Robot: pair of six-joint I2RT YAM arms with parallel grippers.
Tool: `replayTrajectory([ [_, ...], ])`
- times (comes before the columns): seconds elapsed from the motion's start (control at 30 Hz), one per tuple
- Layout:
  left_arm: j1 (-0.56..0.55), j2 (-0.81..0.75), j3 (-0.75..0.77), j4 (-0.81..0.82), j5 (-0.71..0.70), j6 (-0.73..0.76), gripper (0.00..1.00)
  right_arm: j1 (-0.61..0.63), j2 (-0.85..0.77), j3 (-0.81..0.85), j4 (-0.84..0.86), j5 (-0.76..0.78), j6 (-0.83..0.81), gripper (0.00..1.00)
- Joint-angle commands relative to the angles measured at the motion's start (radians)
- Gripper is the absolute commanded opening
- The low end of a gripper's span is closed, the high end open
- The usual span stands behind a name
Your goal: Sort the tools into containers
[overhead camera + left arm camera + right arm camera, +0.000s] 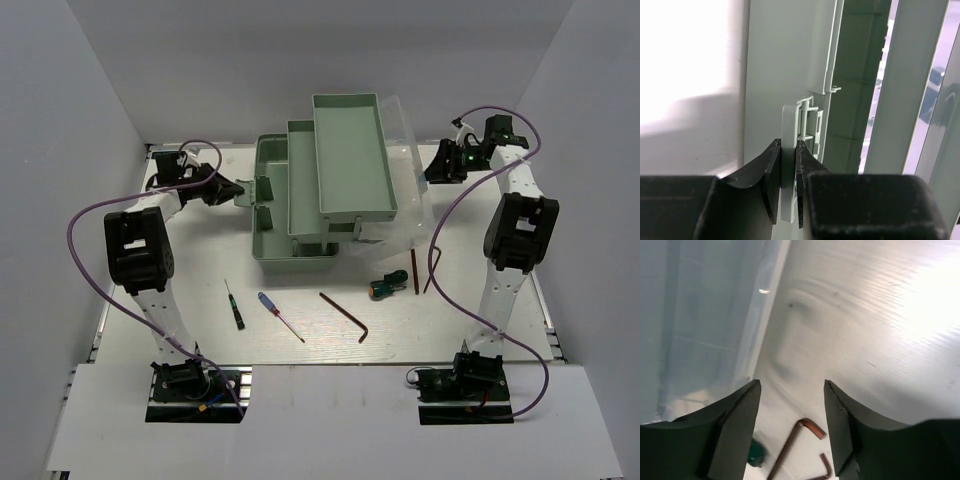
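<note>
The mint-green toolbox (pixel 285 235) stands at the back middle, its trays (pixel 350 150) fanned open and its translucent lid (pixel 405 130) to the right. My left gripper (pixel 238 190) is shut on the box's latch tab (pixel 788 165) at its left end. My right gripper (pixel 433 172) is open and empty beside the lid (pixel 700 315). On the table lie a black-handled screwdriver (pixel 234 305), a blue-handled screwdriver (pixel 280 315), a hex key (pixel 345 313), a stubby green-and-orange screwdriver (pixel 385 288) and another hex key (pixel 414 270). Two hex keys (pixel 795 450) show below the right jaws.
White walls close in the table on the left, back and right. The right arm's purple cable (pixel 440 250) hangs near the hex keys. The arm bases (pixel 195 385) stand at the near edge.
</note>
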Motion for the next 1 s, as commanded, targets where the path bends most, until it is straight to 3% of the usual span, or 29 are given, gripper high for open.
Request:
replayTrajectory([
  [0.0, 0.022, -0.033, 0.064, 0.011, -0.023, -0.009, 0.00, -0.007, -0.012, 0.053, 0.026, -0.016, -0.065, 0.61],
  [0.07, 0.022, -0.033, 0.079, 0.011, -0.023, -0.009, 0.00, -0.010, -0.012, 0.053, 0.020, -0.012, -0.076, 0.65],
  [0.37, 0.022, -0.002, 0.114, 0.011, -0.023, -0.029, 0.00, -0.035, -0.073, 0.029, -0.012, 0.103, -0.113, 0.65],
  [0.53, 0.013, -0.002, 0.114, 0.031, -0.023, -0.038, 0.00, -0.056, -0.252, -0.158, 0.012, 0.241, -0.152, 0.63],
  [0.57, 0.013, -0.002, 0.114, 0.031, -0.014, -0.047, 0.03, -0.061, -0.277, -0.248, 0.050, 0.287, -0.168, 0.63],
  [0.67, 0.022, -0.002, 0.136, 0.031, -0.005, -0.047, 0.26, -0.075, -0.383, -0.367, 0.075, 0.310, -0.205, 0.62],
  [0.7, 0.022, -0.011, 0.136, 0.031, -0.005, -0.047, 0.43, -0.082, -0.427, -0.384, 0.077, 0.312, -0.209, 0.62],
  [0.8, 0.022, -0.011, 0.148, 0.061, 0.006, -0.096, 0.65, -0.087, -0.464, -0.435, 0.034, 0.321, -0.238, 0.60],
  [0.97, 0.022, -0.020, 0.137, 0.139, 0.041, -0.142, 0.74, -0.084, -0.538, -0.578, -0.060, 0.339, -0.252, 0.59],
])
